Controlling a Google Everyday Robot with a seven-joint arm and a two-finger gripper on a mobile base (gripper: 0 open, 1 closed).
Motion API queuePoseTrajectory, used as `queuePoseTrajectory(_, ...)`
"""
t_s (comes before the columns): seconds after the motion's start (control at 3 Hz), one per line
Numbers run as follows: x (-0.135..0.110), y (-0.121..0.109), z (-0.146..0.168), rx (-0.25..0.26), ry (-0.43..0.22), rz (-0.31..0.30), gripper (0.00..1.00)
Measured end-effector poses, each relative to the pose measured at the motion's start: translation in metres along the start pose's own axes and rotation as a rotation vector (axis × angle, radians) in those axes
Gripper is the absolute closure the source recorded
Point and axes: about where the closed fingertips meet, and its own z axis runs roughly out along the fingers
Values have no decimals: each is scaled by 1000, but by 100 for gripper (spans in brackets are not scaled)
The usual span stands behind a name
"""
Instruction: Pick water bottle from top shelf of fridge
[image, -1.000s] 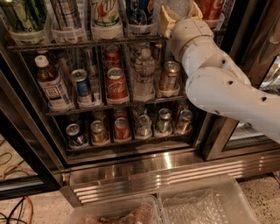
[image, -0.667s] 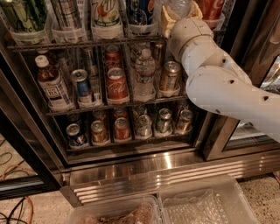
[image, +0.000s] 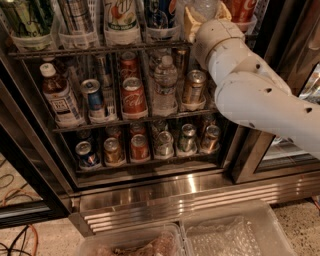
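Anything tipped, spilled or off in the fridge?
Nothing stands out: cans and bottles stand upright in rows, no spill visible. The claw is up at the top shelf, by the water bottle.

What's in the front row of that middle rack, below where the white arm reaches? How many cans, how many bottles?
Cans: 3 (blue can, red can, gold can)
Bottles: 2 (tea bottle, small clear bottle)
Total: 5
The gripper is above, at the water bottle on the top shelf.
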Motion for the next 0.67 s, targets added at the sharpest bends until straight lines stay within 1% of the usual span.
queuePoseTrajectory(0.33,-15,8,4,-49,16,-10,100)
queuePoseTrajectory(0.67,-31,23,12,-107,23,-35,100)
